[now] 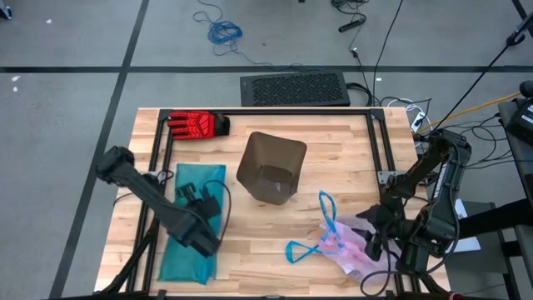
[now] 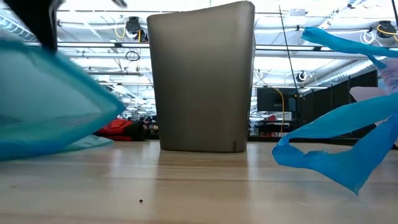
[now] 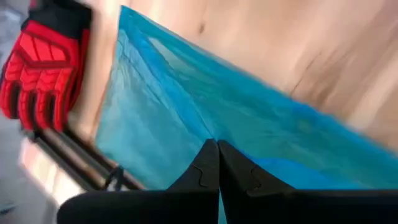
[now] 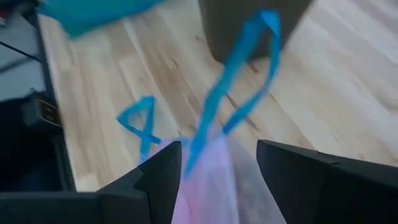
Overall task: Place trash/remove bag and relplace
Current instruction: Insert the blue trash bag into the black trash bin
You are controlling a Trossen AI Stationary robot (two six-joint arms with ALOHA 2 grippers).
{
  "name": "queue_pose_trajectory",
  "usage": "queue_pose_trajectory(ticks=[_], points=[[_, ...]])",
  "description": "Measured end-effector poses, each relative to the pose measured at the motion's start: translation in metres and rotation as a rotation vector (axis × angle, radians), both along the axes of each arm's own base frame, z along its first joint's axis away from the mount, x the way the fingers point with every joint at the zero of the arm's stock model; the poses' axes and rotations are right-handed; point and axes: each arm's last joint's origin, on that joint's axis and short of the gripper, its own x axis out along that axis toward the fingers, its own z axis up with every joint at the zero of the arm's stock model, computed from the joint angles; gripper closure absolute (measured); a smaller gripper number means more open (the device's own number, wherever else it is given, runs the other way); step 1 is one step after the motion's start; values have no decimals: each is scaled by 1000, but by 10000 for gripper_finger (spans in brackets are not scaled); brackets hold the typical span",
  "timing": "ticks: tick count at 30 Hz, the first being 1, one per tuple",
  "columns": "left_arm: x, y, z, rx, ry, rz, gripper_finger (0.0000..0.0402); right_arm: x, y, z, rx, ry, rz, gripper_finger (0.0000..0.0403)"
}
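Lower right of the overhead frame: pink-white bag (image 1: 354, 250) crumpled on the worktop (image 1: 333, 167), lying below spread fingers of the released right claw (image 1: 372, 236). Lower left: left claw (image 3: 217, 163) clenched on teal bag (image 1: 193, 221).

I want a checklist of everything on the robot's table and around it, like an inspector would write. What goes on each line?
Surface: wooden table, bare boards around the things.
Job's things: brown bin upright mid-table, no liner inside; pink-white bag with blue drawstring loops lying near the right arm; teal plastic replacement bag being lifted off the table's left side. No trash seen.
Clutter: red glove at the far edge.
Grippers: left gripper shut on the teal plastic bag; right gripper open, the pink-white bag on the table below it.
Cables: blue cable and black cables on the floor beyond the table.
Surroundings: black mat on the floor behind the table; no person seen.
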Motion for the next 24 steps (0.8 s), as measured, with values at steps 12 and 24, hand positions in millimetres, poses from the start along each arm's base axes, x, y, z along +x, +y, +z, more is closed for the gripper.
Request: queue_pose_trajectory(ticks=[12,24], points=[[-43,27,99,-84,-442,-86,401,35,7,12,-184,-240,133,200],[-63,32,154,-41,-654,-237,401,105,-6,43,-303,-412,242,200]])
